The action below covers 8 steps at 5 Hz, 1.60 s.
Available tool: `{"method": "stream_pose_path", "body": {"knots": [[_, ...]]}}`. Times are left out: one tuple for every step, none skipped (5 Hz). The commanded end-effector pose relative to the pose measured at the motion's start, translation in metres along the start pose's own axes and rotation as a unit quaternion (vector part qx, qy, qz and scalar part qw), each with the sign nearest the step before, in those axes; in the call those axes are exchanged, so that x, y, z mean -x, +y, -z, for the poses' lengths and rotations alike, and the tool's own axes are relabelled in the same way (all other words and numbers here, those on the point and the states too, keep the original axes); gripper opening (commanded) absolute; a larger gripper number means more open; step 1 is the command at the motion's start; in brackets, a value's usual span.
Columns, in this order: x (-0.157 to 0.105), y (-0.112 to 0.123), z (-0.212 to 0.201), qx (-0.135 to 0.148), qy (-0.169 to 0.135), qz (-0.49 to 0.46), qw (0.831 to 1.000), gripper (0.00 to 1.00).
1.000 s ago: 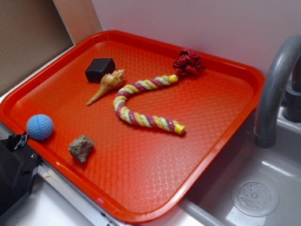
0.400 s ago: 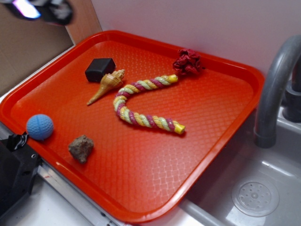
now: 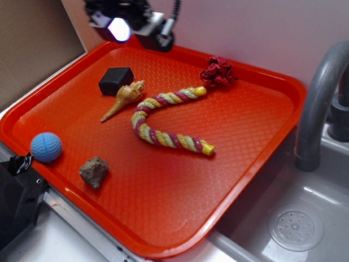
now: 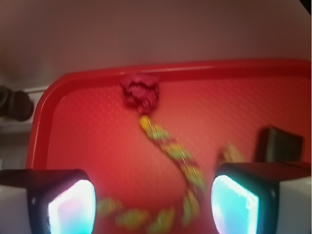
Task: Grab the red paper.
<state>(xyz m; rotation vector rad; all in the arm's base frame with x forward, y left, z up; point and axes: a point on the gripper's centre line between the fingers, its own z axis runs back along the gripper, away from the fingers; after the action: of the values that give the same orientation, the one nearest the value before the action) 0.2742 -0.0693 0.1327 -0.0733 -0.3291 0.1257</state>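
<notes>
I saw the red paper [image 3: 217, 72] lying on the tray [image 3: 256, 147], close to the far rim and toward the right. It was a dark, crinkly wad, and it touched nothing but the tray. One yellow tip of the rope [image 3: 166, 121] lay just beside it. The rope curled away from there toward the near side.

My end effector [image 3: 131, 24] hung up high over the far left part of the tray, well apart from the paper. It looked blurry from the outside camera. In the wrist camera, its two fingers [image 4: 63, 202] stood wide apart with nothing between them. The paper [image 4: 140, 92] showed far ahead of them, a bit left of the middle, and the picture was fuzzy.

A black block [image 3: 115, 79] sat on the far left of the tray, with a shell [image 3: 123, 100] touching it or just beside it. A blue ball [image 3: 46, 147] and a brown rock [image 3: 94, 171] rested near the close left edge. A grey tap [image 3: 316, 103] stood to the right, over a sink [image 3: 297, 229].
</notes>
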Motion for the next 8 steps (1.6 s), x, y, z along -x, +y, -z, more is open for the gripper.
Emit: {"method": "stream_pose_path", "body": {"knots": [[-0.043, -0.003, 0.03, -0.035, -0.034, 0.009, 0.999, 1.0], [-0.05, 0.0, 0.051, -0.049, -0.036, 0.016, 0.998, 1.0], [-0.051, -0.001, 0.071, -0.044, -0.023, 0.036, 0.998, 1.0], [-0.049, -0.011, 0.094, -0.019, -0.009, 0.068, 0.997, 1.0], [-0.051, -0.014, 0.108, -0.013, -0.004, 0.079, 0.997, 1.0], [-0.056, -0.012, 0.116, -0.017, 0.004, 0.076, 0.997, 1.0], [-0.062, -0.008, 0.119, -0.017, 0.005, 0.073, 0.997, 1.0], [-0.066, -0.01, 0.122, -0.023, 0.001, 0.072, 0.997, 1.0]]}}
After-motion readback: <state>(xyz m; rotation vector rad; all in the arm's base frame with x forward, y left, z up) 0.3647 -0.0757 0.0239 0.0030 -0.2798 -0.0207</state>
